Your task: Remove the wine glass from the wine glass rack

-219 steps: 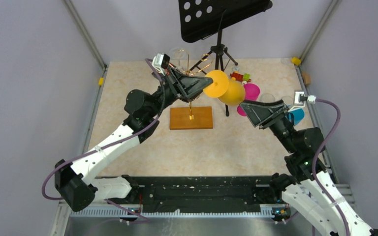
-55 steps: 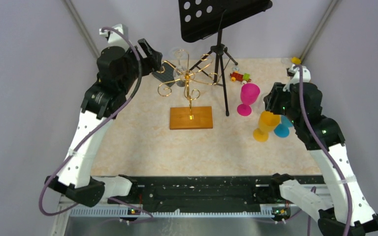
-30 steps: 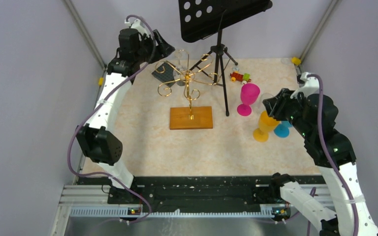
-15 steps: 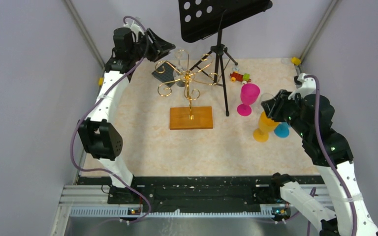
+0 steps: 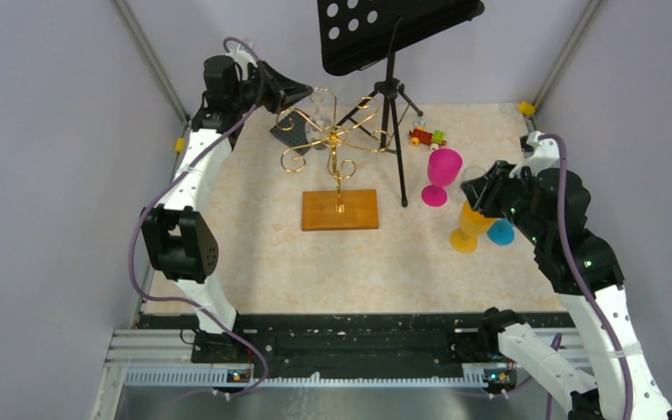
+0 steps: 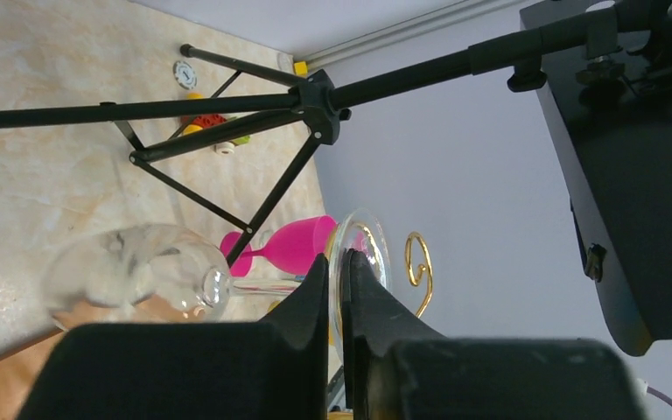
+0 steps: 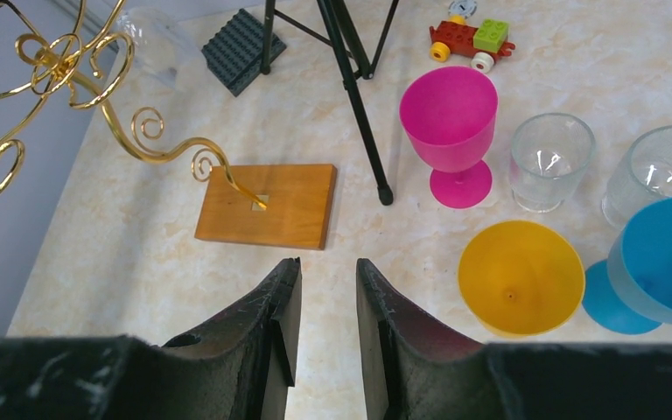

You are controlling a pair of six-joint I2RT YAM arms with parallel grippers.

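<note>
Where the left arm stretches to the far left corner in the top view, the left gripper [image 5: 301, 88] sits high, right beside the clear wine glass [image 5: 319, 99]. The glass hangs at the far left of the wine glass rack [image 5: 337, 144], a gold wire tree on a wooden base. The right gripper [image 5: 477, 186] hovers near a yellow goblet [image 5: 470, 226], with a pink goblet [image 5: 443, 172] and a blue goblet [image 5: 501, 232] close by. From up here I cannot tell either opening.

On the left wrist camera, the fingers [image 6: 308, 304] stand almost together, pinching the rim of the wine glass's round foot between them. The bowl points away to the left. A gold curl of the rack shows just beyond the foot, and the black music stand [image 6: 315, 101] crosses behind.

On the right wrist camera, the fingers are a narrow gap apart, holding and touching nothing, well above the table [image 7: 96, 262].
</note>
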